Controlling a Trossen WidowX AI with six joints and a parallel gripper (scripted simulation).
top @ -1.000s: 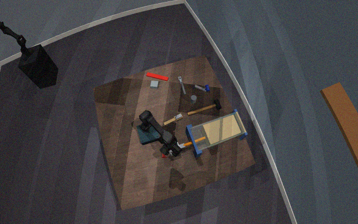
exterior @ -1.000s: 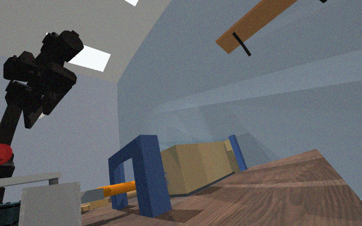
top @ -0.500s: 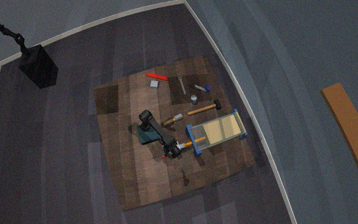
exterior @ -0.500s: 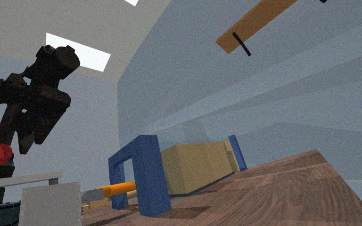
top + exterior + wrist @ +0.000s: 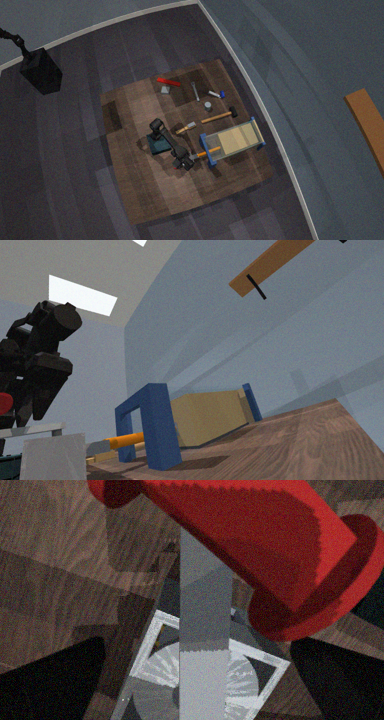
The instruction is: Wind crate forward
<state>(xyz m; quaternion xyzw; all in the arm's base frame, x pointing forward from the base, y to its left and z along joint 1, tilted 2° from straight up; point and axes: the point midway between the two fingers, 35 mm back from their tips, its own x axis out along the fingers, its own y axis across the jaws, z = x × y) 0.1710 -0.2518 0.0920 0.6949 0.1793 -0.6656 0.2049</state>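
The tan crate (image 5: 232, 140) (image 5: 209, 418) sits flat in the clear-panelled cubby, with a gap between its front and the blue steel frame (image 5: 204, 141) (image 5: 160, 423). An orange strap (image 5: 202, 153) (image 5: 127, 438) runs through that frame to the grey winch (image 5: 53, 457) (image 5: 245, 680). The handle's flat grey arm (image 5: 42, 427) (image 5: 204, 615) lies across the winch top, with a red grip (image 5: 175, 168) (image 5: 4, 403) (image 5: 280, 540) at its outer end. Its key is hidden. My gripper (image 5: 28, 421) (image 5: 200, 645) is open and empty above the handle arm, fingers on either side.
A mallet (image 5: 216, 117), a brush (image 5: 185, 128), a wrench (image 5: 195, 91), a grey cylinder (image 5: 207, 105), a blue-headed tool (image 5: 222, 94), a red bar (image 5: 168, 82) and a grey block (image 5: 165, 90) lie on the bench. The arm's dark base (image 5: 159, 147) stands beside the winch.
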